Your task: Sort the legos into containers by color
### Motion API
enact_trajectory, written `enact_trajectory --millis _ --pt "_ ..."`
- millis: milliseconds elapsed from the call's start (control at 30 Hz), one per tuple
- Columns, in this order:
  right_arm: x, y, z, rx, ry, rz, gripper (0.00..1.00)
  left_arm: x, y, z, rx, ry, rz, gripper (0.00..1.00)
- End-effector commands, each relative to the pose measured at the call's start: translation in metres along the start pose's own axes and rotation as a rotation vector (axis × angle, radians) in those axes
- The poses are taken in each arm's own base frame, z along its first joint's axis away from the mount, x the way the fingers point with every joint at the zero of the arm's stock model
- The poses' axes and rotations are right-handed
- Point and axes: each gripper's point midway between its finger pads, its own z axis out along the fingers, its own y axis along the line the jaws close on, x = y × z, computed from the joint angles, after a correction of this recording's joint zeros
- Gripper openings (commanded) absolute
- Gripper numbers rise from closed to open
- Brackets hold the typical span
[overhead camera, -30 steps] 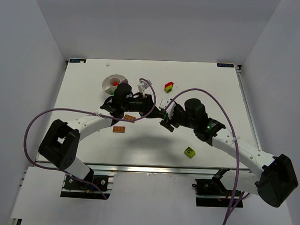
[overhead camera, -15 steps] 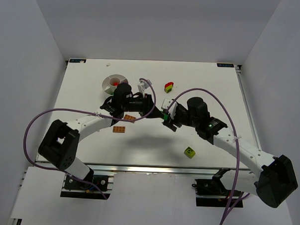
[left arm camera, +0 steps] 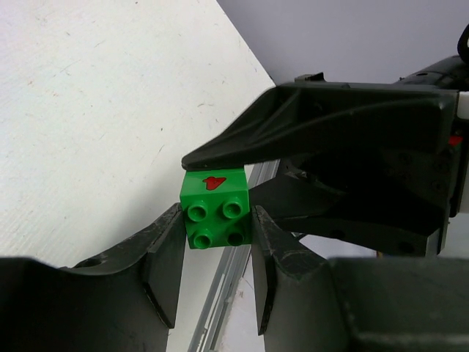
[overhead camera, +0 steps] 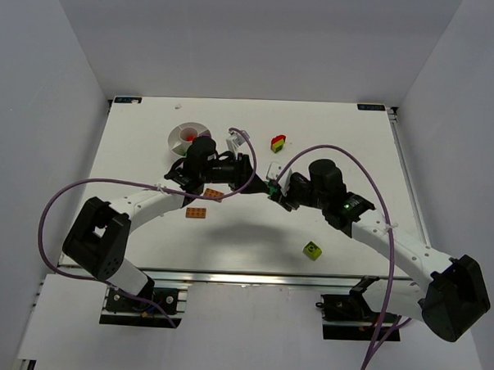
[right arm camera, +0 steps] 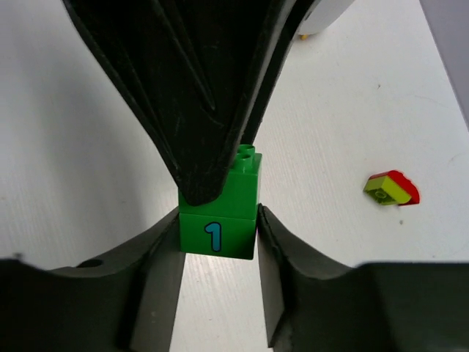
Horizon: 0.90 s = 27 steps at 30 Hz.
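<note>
A green cube [overhead camera: 272,184] hangs above the table's middle, between the two arms. My left gripper [left arm camera: 217,224] is shut on its studded end [left arm camera: 217,208]. My right gripper [right arm camera: 218,231] is shut on its other end, the face printed with a blue "1" [right arm camera: 218,233]. In the right wrist view the left arm's black fingers [right arm camera: 198,95] come down over the cube from above. Two orange plates [overhead camera: 197,213] [overhead camera: 213,193] lie under the left arm. A lime-green block [overhead camera: 312,250] lies near the front. The round white dish [overhead camera: 177,143] holds a red piece [overhead camera: 188,136].
A red-yellow-green piece [overhead camera: 277,143] lies at the back centre and also shows on the table in the right wrist view [right arm camera: 392,188]. Purple cables loop over both arms. White walls enclose the table on three sides.
My right gripper has stayed almost in place at the cube and its jaws have narrowed onto it. The left arm has stayed still with the cube.
</note>
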Motion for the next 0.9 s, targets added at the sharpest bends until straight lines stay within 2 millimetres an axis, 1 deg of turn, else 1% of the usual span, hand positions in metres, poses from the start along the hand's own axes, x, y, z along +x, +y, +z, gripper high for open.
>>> enact_trajectory --millis 0,33,67,133,167,200,267,300,367,400,433,500,667,733,767,800,833,867 --pt "-0.013 -0.006 -0.003 0.02 -0.053 -0.029 0.4 -0.017 -0.025 -0.006 0.054 -0.031 0.075 0.0" --pt "-0.012 -0.006 -0.002 0.017 -0.049 -0.027 0.37 -0.017 -0.026 -0.006 0.054 -0.031 0.075 0.0" --pt "-0.011 -0.006 -0.001 0.016 -0.044 -0.025 0.26 -0.017 -0.026 -0.006 0.055 -0.029 0.075 0.0" --pt "-0.012 -0.007 -0.001 0.02 -0.042 -0.011 0.13 -0.019 -0.023 -0.008 0.044 -0.036 0.086 0.0" --pt "-0.013 -0.007 -0.001 0.018 -0.042 -0.009 0.03 -0.019 -0.021 -0.009 0.033 -0.036 0.083 0.0" --pt "-0.014 -0.008 -0.002 0.02 -0.043 -0.008 0.0 -0.025 -0.017 -0.013 0.019 -0.055 0.087 0.0" --pt "-0.016 -0.009 -0.004 0.023 -0.05 -0.01 0.0 -0.034 -0.014 -0.019 0.015 -0.085 0.086 0.0" --pt "-0.017 -0.008 -0.004 0.024 -0.051 -0.01 0.0 -0.04 -0.011 -0.026 0.006 -0.109 0.081 0.0" --pt "-0.018 -0.008 -0.006 0.022 -0.058 -0.008 0.0 -0.05 -0.011 -0.033 0.007 -0.148 0.084 0.0" --pt "-0.019 -0.008 -0.006 0.022 -0.061 -0.011 0.0 -0.054 -0.005 -0.039 -0.006 -0.168 0.079 0.0" --pt "-0.02 -0.009 -0.006 0.023 -0.062 -0.011 0.0 -0.058 -0.004 -0.042 -0.011 -0.179 0.077 0.0" --pt "-0.02 -0.008 -0.006 0.019 -0.064 -0.011 0.0 -0.063 0.002 -0.048 -0.022 -0.199 0.076 0.0" --pt "-0.018 -0.005 -0.003 0.002 -0.064 -0.001 0.0 -0.068 0.016 -0.055 -0.055 -0.213 0.063 0.0" --pt "-0.018 -0.005 -0.003 -0.001 -0.063 0.004 0.0 -0.074 0.022 -0.059 -0.094 -0.231 0.096 0.0" --pt "-0.017 -0.004 -0.002 -0.005 -0.062 0.006 0.0 -0.073 0.026 -0.062 -0.126 -0.222 0.091 0.0" --pt "-0.018 -0.004 -0.003 -0.006 -0.066 0.005 0.0 -0.078 0.036 -0.065 -0.186 -0.243 0.097 0.0" --pt "-0.019 -0.004 -0.002 -0.008 -0.069 0.005 0.0 -0.08 0.044 -0.069 -0.239 -0.248 0.142 0.0" --pt "-0.02 -0.003 -0.003 -0.012 -0.071 0.007 0.0 -0.078 0.051 -0.073 -0.29 -0.238 0.129 0.0"
